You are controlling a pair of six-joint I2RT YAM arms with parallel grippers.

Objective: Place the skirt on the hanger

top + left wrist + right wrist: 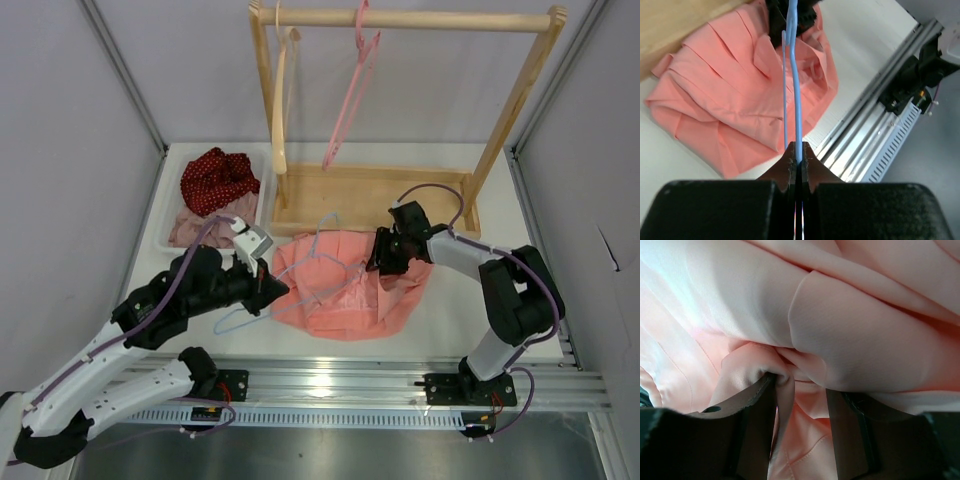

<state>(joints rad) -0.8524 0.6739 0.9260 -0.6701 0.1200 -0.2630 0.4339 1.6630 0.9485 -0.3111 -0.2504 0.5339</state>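
Skirt [345,300] lies crumpled on the table [450,330], mid-front, just ahead of the wooden rack base [370,195]. Hanger [798,90] slants in the air over the skirt, its far end reaching to the right pincer, its near end at the table's front edge side, off the cloth

Risks, as judged from here:
- hanger is held above the fabric, not threaded into the waist; lifting now would likely bring the hanger up alone
- the thin frame is pinched at one end only, so it could swivel or flex if the cloth drags on it
- the right side has only a loose fold; a shallow re-grip may catch one layer and the waist won't open, or the fold slips off
- pleats are bunched, so the hanger tip could snag a fold instead of entering the waistband
- the hanger reaches across towards the right arm, so there's a chance of the right pincer knocking the hanger

Left pincer [797,159]: clenched tight on the hanger's thin blue wire, jaws fully together, high over the table beside the skirt's near edge

Right pincer [802,387]: released, jaws about half spread, pressed down into the skirt at its far-right part. A fold curls against one of the fingers [757,410]; the other is clear of it, nothing pinched across the gap
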